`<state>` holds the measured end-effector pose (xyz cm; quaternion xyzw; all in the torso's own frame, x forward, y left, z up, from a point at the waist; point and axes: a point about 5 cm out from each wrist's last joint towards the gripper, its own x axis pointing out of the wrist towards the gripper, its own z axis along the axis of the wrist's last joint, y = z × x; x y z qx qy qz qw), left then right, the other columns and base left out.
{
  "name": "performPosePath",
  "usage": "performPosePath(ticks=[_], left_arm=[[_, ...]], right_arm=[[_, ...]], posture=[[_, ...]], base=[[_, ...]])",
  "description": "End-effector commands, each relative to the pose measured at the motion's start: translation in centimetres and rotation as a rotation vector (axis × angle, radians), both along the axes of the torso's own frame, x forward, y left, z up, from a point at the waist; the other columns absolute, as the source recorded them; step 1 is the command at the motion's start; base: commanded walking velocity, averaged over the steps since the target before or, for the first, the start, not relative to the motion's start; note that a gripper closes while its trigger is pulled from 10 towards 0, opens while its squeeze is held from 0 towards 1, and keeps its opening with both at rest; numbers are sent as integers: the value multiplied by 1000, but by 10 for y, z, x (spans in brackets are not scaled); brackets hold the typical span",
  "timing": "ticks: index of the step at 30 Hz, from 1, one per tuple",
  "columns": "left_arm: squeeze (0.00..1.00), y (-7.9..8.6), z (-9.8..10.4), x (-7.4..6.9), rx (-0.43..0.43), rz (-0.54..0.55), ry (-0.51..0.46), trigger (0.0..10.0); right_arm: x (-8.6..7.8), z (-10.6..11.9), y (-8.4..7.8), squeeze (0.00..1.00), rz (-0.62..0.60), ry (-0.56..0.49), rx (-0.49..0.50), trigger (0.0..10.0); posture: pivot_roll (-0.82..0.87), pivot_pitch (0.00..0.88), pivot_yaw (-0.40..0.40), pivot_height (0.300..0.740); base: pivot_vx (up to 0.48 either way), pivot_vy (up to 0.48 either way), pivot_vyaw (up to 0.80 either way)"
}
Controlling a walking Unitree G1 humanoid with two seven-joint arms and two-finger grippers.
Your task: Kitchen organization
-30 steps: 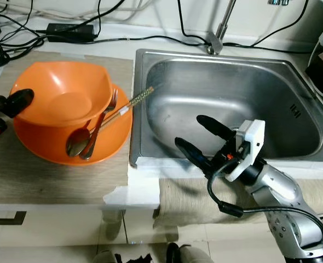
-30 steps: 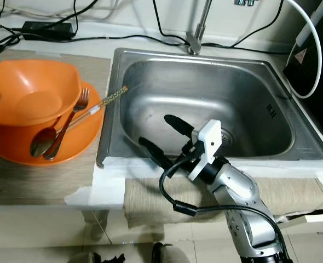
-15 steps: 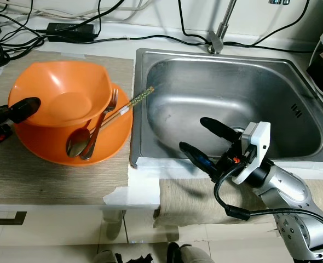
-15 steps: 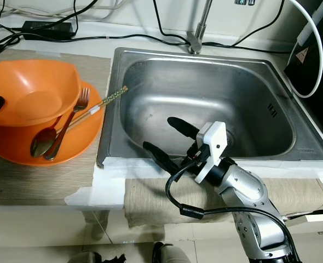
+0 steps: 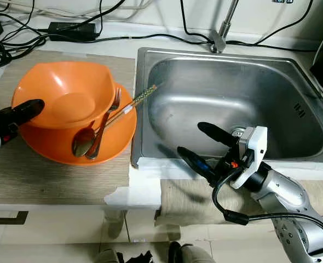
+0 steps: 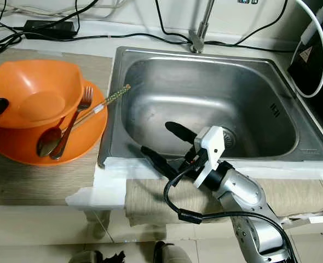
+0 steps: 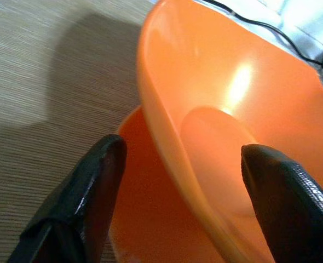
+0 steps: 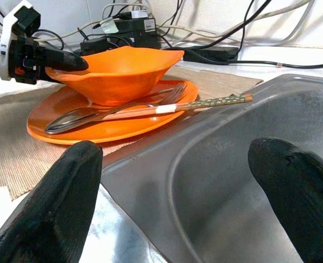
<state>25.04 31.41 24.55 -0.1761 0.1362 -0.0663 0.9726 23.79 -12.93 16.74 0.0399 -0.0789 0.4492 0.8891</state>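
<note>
While the left pincer (image 5: 20,111) straddled the orange bowl's (image 5: 68,93) rim with fingers apart, ready to grasp, the right pincer (image 5: 202,145) hung spread over the sink (image 5: 167,82); closing seemed next

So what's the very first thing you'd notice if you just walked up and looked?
Probably the bright orange bowl sitting on an orange plate on the counter left of the sink, with a spoon, a fork and chopsticks leaning beside it. The left gripper has its jaws open around the bowl's rim, while the right gripper hovers open over the sink's front edge.
</note>
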Motion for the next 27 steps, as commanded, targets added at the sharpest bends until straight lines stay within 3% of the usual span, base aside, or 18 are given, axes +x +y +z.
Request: performPosePath(ticks=[1, 9, 27], left_arm=[[0, -6, -1, 1, -14, -27, 6, 0], [0, -9, -6, 0, -45, -39, 22, 0], [0, -11, -2, -3, -69, -26, -11, 0]], right_arm=[[-2, 5, 0, 0, 3, -22, 5, 10000], [-2, 3, -6, 0, -35, -21, -1, 10000], [0, 2, -1, 0, -24, -19, -3, 10000]], posture=[[-94, 143, -59, 740], [-97, 132, -58, 740], [-85, 130, -66, 740]], base=[[0, 0, 0], [0, 0, 0], [0, 0, 0]])
